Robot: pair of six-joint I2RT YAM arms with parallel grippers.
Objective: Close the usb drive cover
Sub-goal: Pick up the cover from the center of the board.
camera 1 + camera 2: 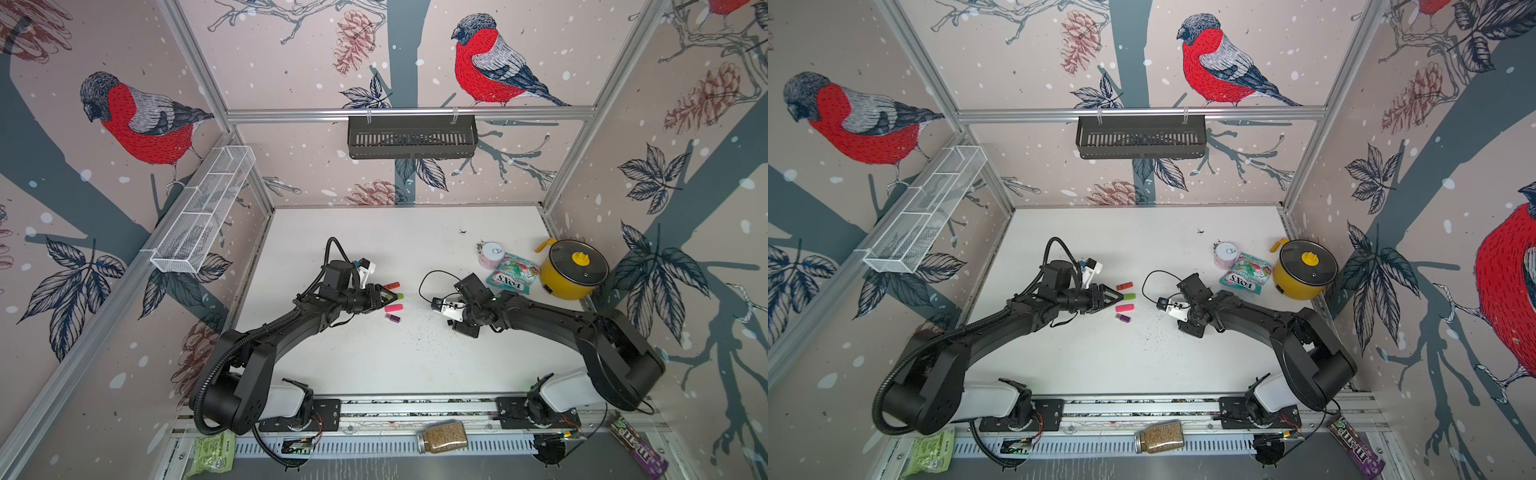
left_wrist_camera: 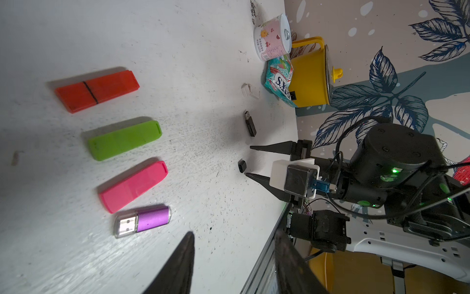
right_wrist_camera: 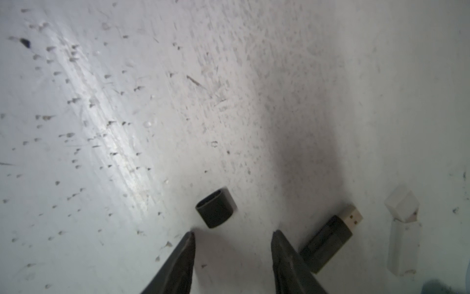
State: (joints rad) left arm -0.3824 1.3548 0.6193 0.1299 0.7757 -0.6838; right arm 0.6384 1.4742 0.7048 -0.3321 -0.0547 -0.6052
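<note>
Left end effector [image 2: 234, 233] and right end effector [image 3: 233, 232] — both agape.

USB drives: six were counted: orange [image 2: 96, 91], green [image 2: 124, 140], pink [image 2: 133, 185], purple [image 2: 152, 219], black [image 2: 250, 123], white [image 3: 404, 248].
Black caps [image 3: 216, 208]: one was spotted.
Pots [image 1: 559, 286]: one was seen.
Cans [image 1: 490, 254]: one was seen.

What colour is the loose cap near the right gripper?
The cap is black, clearest in the right wrist view.
</note>
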